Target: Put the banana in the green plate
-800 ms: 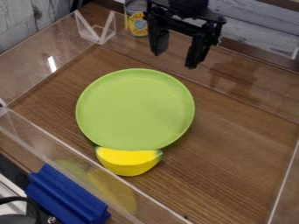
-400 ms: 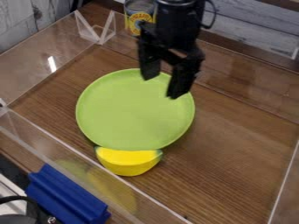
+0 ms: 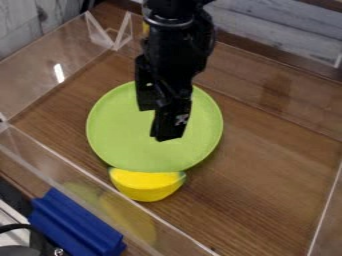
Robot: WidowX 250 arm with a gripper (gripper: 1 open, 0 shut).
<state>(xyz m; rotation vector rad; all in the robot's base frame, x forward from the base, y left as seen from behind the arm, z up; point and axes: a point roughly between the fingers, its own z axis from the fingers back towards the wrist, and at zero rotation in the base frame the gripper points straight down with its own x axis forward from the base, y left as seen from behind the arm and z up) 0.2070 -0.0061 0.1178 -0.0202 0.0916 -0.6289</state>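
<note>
The green plate (image 3: 118, 128) lies flat on the wooden table floor, left of centre. The banana (image 3: 146, 183), a small yellow half-moon chunk, rests against the plate's near rim. My black gripper (image 3: 155, 112) hangs over the plate's middle, pointing down and toward the camera, its two fingers spread open with nothing between them. The arm hides part of the plate's right half. The gripper is above and behind the banana, not touching it.
Clear acrylic walls (image 3: 54, 60) fence the wooden surface. A blue object (image 3: 80, 228) lies outside the near-left wall. Bare wood (image 3: 267, 150) stretches to the right of the plate.
The arm has swept from the back of the enclosure forward and down over the plate, toward the banana. The fingers stayed open. Plate and banana have not moved.
</note>
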